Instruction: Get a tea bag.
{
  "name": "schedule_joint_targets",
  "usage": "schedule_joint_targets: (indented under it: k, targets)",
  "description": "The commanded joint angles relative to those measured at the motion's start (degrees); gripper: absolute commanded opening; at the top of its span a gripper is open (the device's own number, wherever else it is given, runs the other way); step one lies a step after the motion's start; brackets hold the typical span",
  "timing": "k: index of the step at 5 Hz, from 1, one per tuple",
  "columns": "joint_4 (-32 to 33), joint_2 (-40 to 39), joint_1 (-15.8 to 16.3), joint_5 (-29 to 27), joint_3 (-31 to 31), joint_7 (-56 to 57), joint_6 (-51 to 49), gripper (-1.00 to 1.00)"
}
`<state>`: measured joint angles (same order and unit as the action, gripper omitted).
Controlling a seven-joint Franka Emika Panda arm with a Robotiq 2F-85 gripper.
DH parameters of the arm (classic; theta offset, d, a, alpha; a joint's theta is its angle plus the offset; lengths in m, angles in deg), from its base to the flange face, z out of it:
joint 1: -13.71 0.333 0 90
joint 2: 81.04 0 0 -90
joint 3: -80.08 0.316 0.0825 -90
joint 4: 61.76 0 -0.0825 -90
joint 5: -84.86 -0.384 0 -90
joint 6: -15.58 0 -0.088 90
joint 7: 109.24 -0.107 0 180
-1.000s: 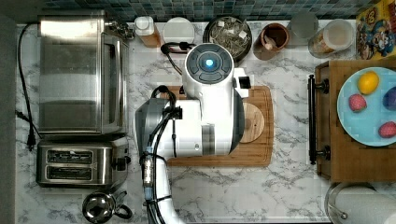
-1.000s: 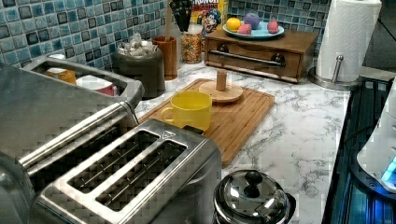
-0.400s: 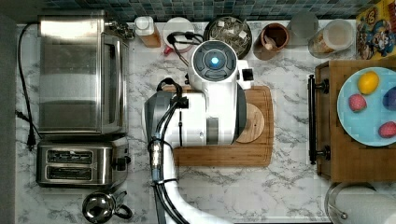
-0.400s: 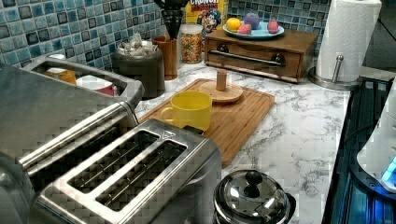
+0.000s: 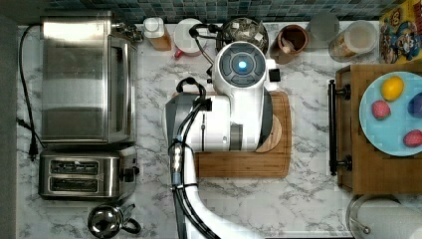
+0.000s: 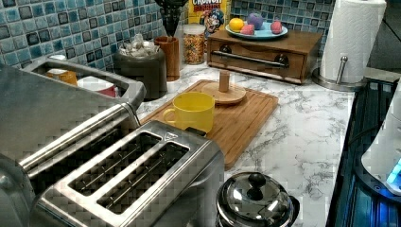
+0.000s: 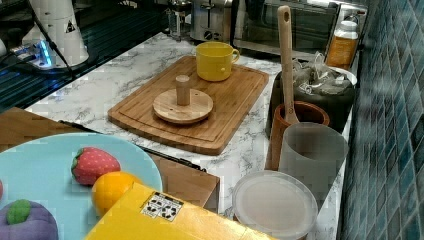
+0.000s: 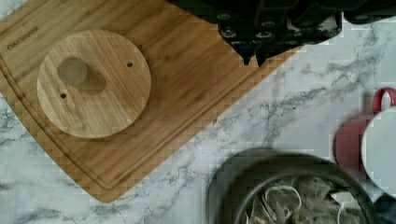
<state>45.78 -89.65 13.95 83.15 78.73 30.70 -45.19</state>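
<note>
Above the cutting board's back edge, the gripper (image 8: 252, 59) hangs with its two dark fingertips pinched nearly together, gripping nothing. Tea bags (image 8: 299, 205), crumpled paper with thin white strings, fill a round dark canister (image 8: 224, 186) at about five o'clock from the fingertips in the wrist view, its far rim cut off. At nine o'clock sits a round bamboo mug stand (image 8: 93, 84) on the grooved cutting board (image 8: 187, 79). Beside the canister, what seems a red mug (image 8: 355, 140) is partly cropped.
</note>
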Motion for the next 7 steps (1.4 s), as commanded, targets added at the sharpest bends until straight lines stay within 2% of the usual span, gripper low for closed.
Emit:
schedule_joint_targets:
  k: [1, 3, 4, 7]
  targets:
    - [-13.01, -2.95, 0.38, 6.07, -0.93, -10.34, 6.72, 1.00]
    - [-18.06, -6.33, 0.07, 7.55, -1.31, -13.37, 9.01, 1.00]
    - [-22.71, -9.42, 0.02, 8.21, -1.38, -13.82, 6.82, 1.00]
    - [-28.30, -15.64, 1.31, 9.38, -2.54, -13.85, 3.25, 1.00]
